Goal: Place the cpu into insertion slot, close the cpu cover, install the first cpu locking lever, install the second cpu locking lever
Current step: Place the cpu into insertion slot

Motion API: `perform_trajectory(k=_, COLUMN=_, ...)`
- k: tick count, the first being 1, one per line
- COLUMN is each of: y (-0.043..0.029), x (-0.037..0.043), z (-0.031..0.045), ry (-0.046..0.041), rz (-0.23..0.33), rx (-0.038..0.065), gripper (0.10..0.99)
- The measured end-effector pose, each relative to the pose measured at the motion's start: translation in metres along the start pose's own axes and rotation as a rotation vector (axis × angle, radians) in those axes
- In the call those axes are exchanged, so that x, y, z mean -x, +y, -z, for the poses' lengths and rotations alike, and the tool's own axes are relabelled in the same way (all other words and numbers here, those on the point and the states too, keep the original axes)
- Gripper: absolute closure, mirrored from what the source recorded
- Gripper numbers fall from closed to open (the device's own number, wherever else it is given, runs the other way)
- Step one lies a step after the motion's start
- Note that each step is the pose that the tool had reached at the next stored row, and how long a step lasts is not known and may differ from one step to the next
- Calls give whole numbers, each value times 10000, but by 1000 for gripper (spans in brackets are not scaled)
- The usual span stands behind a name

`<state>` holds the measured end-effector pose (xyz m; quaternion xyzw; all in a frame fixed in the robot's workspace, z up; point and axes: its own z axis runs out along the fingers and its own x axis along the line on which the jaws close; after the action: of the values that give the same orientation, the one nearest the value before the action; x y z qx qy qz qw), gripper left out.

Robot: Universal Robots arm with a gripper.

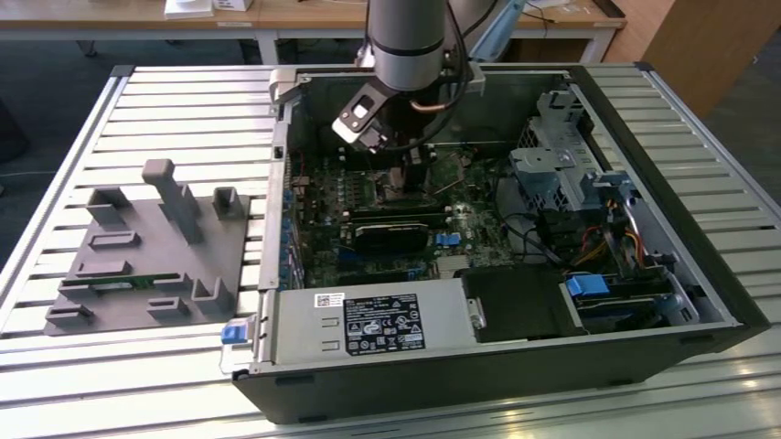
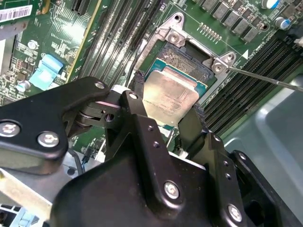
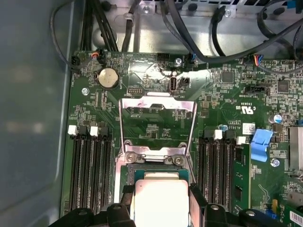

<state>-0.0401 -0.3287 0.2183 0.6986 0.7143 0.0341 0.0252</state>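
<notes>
Slatted metal table (image 1: 696,402) under an open computer case (image 1: 488,384), and my arm is reaching down into it over the motherboard (image 3: 222,94). In the second wrist view the gripper (image 2: 166,101) has the cpu (image 2: 170,94) pinched by two opposite edges, fingers (image 2: 136,94) tight on either side, chip hanging just over the insertion slot (image 2: 182,59) and overlapping its near half. The cpu cover (image 3: 157,103) is flipped back, lying open beyond the slot, so the way in looks free. My worry from here: the chip looks slightly tilted against the frame, and if it goes down skewed or with a corner riding on the frame, it could bend contacts or jam. A thin locking lever (image 2: 265,78) juts out just beside the slot's corner, and a finger could catch it. The memory slots (image 3: 90,165) sit close on both sides too, leaving little room to spread. What I can't judge: whether the chip's underside already touches anything, since the gripper body blocks its near edge in both wrist views, and the orientation mark isn't legible to me.
</notes>
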Motion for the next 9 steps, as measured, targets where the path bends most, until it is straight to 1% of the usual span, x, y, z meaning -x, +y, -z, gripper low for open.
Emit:
perform_trajectory(k=5, y=-11, x=-4, z=-35, ry=-2, rz=-21, rx=0, gripper=545)
perform_trajectory(k=9, y=-15, x=-15, z=-82, ry=-13, rz=-101, rx=0, gripper=545)
